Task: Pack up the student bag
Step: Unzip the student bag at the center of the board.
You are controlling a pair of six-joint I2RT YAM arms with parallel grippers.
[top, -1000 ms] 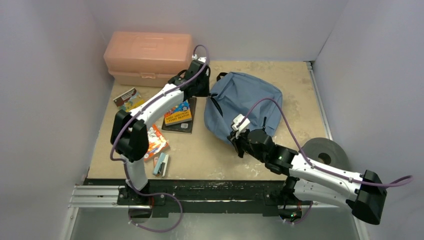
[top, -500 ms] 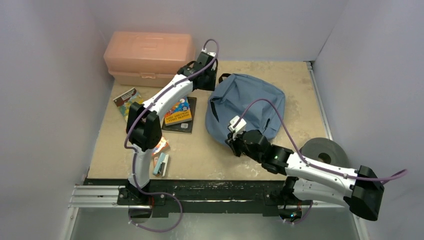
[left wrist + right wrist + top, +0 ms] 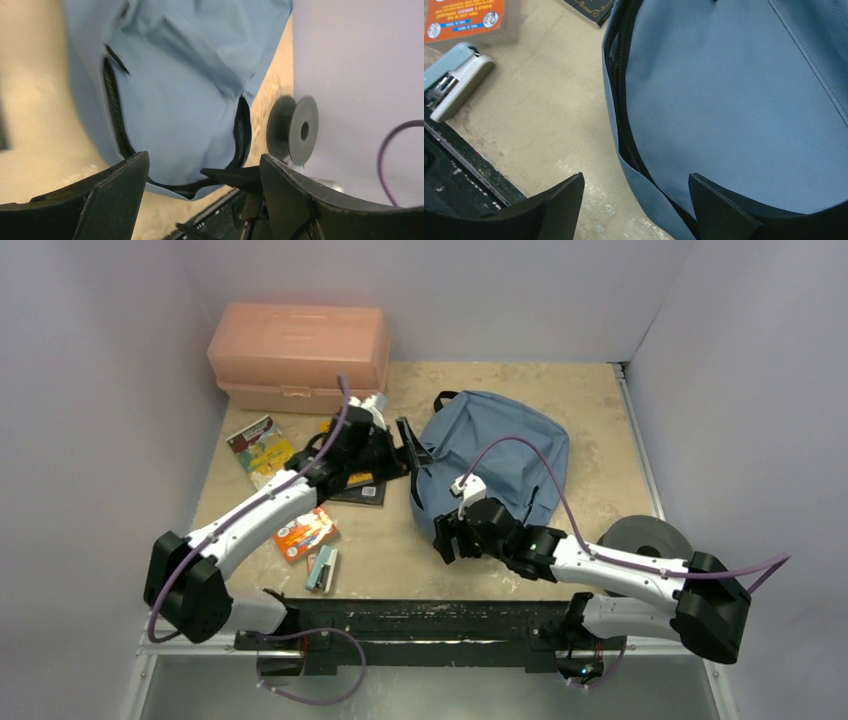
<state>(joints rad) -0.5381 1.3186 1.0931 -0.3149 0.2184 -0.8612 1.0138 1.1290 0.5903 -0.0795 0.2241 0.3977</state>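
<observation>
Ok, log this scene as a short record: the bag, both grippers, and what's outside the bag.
bag: dusty-blue student bag, lying down, zip partly open with a dark gap
left gripper: open, empty, beside the bag's left edge
right gripper: open, empty, fingers either side of the bag's near zip edge
outside bag: picture book, dark book, orange book, stapler
other things: salmon-pink box, grey spool
</observation>
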